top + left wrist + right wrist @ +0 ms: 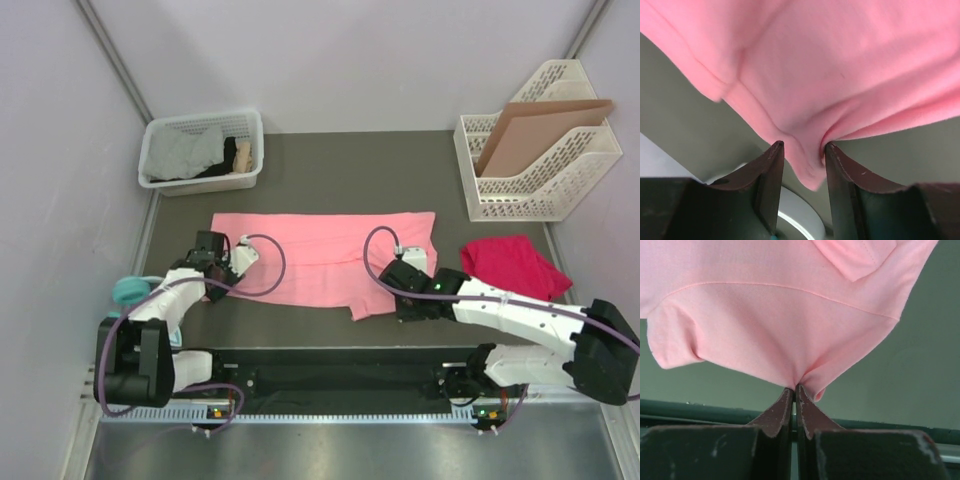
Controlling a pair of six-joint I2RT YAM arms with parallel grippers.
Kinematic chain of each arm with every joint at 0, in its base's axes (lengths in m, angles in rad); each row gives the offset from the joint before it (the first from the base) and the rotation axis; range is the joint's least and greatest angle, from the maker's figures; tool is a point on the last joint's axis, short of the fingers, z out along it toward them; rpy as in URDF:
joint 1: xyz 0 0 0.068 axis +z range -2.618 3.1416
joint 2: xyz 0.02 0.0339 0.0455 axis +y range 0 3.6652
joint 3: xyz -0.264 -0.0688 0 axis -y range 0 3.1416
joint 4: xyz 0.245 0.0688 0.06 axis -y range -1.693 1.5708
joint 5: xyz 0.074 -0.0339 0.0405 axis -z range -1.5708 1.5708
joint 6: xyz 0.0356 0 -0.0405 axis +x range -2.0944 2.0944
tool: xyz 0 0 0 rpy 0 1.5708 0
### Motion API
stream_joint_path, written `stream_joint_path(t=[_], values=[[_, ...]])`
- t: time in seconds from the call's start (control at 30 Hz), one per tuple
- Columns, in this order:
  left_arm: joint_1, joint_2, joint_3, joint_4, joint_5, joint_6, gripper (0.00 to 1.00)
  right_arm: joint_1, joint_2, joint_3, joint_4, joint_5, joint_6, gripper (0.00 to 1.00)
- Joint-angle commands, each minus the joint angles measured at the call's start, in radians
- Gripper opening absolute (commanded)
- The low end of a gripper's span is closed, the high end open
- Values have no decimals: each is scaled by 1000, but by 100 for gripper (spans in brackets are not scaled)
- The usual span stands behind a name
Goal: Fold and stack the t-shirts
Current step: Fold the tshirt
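1. Check your holds first. The left gripper (804,147) has its fingers part open around a loose bit of the light salmon-pink t-shirt (320,250), at the shirt's near left edge. The right gripper (795,388) is pinched almost flat on a thin corner of the near right hem.
2. The shirt lies spread across the middle of the table (400,170), its long side running left to right. Both of your grippers are on the near side, so the fold in hand looks like near edge over to far edge.
3. Close the left fingers on the cloth, then lift both ends together and level. The right hold is only a small bite of cloth, and a jerk could probably pull it free.
4. Carry the edge straight away from you. Hold the cloth between the two grippers lightly taut so no sag or crease gets folded in.
5. Lay the near edge along the far edge, then lower before you release, so the fold does not spring back.
6. Stay clear of the magenta-red t-shirt (510,265), which lies crumpled just beside the pink one on the right; dragging it along would spoil the stack to come.
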Motion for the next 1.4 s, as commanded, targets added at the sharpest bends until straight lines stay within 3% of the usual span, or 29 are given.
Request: stream_joint_path(t=[0.0,0.23,0.57,0.63,0.67,0.8,1.2,1.37], values=[[5,-95,-4,-148,33,11,44,54,-70,-24,-97,-21,89,0],[5,-223,20,-243,34,21,45,124,-109,-4,-151,-18,161,0],[5,-224,52,-276,40,21,45,150,-155,40,-228,21,198,0],[5,-224,46,-268,43,20,49,149,-168,39,-231,22,201,0],[5,-223,39,-259,42,17,58,150,-170,31,-228,22,201,0],[5,-192,0,-211,51,0,72,149,-149,9,-200,13,199,0],[5,-30,52,-202,200,-86,70,149,-144,-30,-156,8,198,0],[5,21,48,-150,189,-92,63,149,-156,-38,-154,5,196,0]])
